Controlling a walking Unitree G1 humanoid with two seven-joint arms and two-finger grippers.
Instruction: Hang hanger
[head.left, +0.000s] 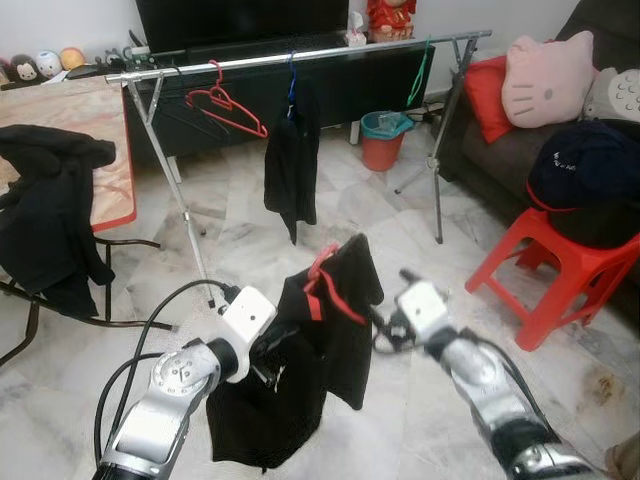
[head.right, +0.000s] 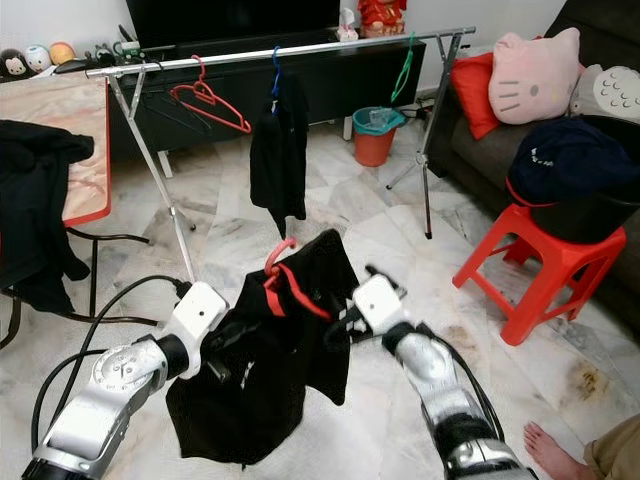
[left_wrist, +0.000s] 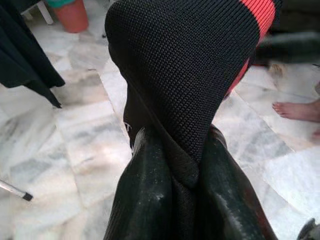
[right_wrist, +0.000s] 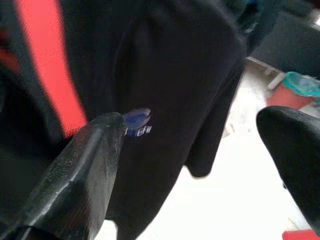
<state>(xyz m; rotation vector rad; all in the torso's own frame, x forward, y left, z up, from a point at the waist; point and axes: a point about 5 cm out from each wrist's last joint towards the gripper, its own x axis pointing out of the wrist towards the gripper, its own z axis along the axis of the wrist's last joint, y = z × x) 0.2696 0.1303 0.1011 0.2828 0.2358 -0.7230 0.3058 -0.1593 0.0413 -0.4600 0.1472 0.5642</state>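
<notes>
Presently the red hanger (head.right: 285, 283), draped in a soft, limp black garment (head.right: 262, 375), is held low at six o'clock from the rail (head.right: 290, 51), the left pincer (left_wrist: 182, 172) pinching cloth, the right pincer (right_wrist: 200, 150) spread beside it; the stiff hook should be grasped.

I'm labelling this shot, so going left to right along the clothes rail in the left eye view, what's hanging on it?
Empty black hanger → empty red hanger → black garment on a blue hanger → green hanger, near the rail's right end.
</notes>
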